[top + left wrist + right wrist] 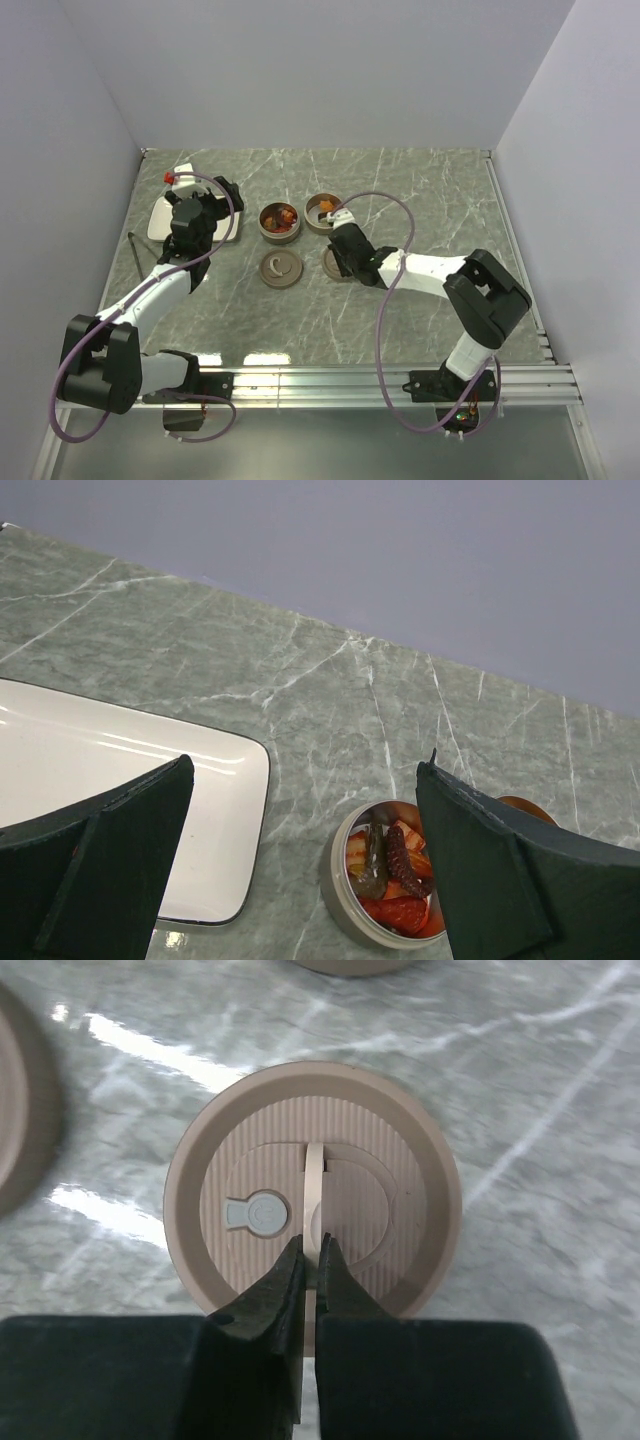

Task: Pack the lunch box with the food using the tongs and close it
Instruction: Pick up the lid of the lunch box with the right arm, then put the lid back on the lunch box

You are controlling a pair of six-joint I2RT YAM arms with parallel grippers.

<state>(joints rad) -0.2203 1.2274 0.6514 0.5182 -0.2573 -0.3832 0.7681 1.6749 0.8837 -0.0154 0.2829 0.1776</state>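
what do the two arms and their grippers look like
Both the left arm and the right arm have white links with bulky black joints. A thin purple cable loops loosely along each one. The left gripper has broad, flat dark fingers with slanted tips. The right gripper has black fingers that taper to narrow points. No markings are visible.

Probably a robotics lab: plain grey walls (320, 70) box in a marble-patterned table (420, 190).

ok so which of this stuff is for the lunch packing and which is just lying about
For the job: food, two tins, loose lid, held lid in the right hand, thin tool, likely the tongs.
Lying about: white plate, arm cables.
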